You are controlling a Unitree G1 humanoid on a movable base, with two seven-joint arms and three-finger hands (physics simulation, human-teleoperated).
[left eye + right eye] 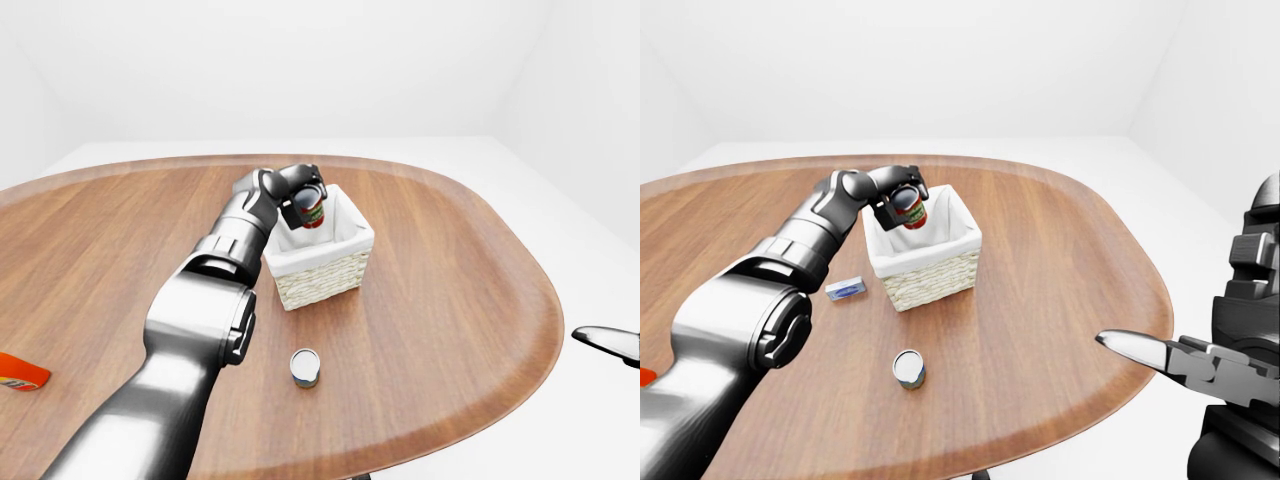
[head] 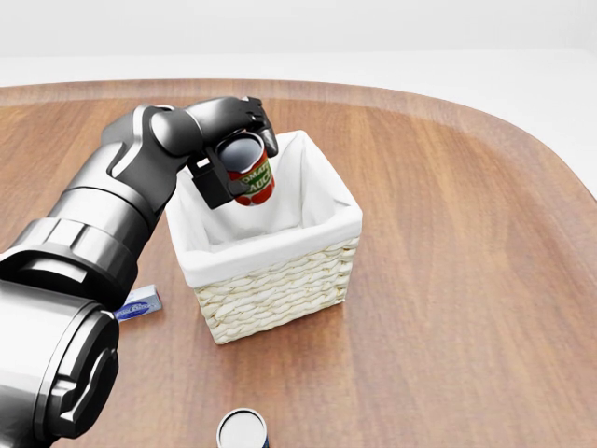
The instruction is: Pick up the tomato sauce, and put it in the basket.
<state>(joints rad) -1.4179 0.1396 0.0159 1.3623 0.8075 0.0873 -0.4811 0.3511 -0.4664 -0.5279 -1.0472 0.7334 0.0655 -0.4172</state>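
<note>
My left hand (image 2: pixel 238 154) is shut on the tomato sauce can (image 2: pixel 252 177), red with a green band and white lettering. It holds the can tilted, just above the open top of the wicker basket (image 2: pixel 280 289) with its white cloth lining. The can and hand also show in the left-eye view (image 1: pixel 311 207) and the right-eye view (image 1: pixel 911 210). My right arm (image 1: pixel 1160 358) is at the right edge of the right-eye view, off the table's rim.
A small can with a silver lid (image 1: pixel 304 367) stands on the oval wooden table (image 1: pixel 450 300) below the basket. A small blue-and-white box (image 1: pixel 846 290) lies left of the basket. An orange item (image 1: pixel 20 372) lies at the left edge.
</note>
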